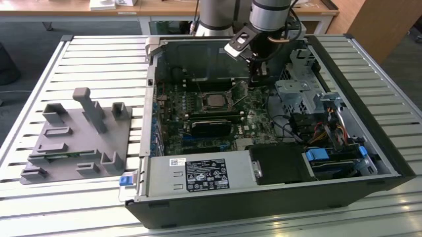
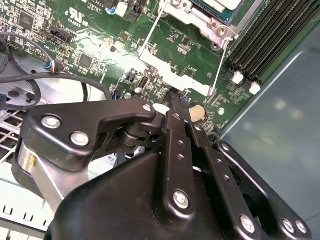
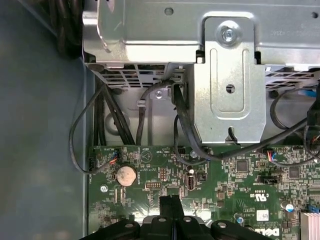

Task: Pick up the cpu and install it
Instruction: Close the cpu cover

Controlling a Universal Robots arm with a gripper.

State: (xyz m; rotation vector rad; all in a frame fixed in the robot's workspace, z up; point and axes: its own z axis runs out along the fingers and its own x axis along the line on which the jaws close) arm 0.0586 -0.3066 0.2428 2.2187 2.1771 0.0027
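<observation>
At the exterior view's left, a grey fixture [image 1: 72, 143] lay on the tabletop [image 1: 99, 59]. The cpu [image 1: 212, 100] sat in the motherboard socket. I judge it light, stiff and fragile, best held by opposite edges. To its right the pincer [image 1: 258, 83] hovered fully closed, holding nothing.

Silver-grey arm [image 1: 269, 15], blk tool [image 2: 176, 100] w/ silver screws, hinged linkages.

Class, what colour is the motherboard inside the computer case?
The motherboard is green, clearest in the first wrist view.
</observation>
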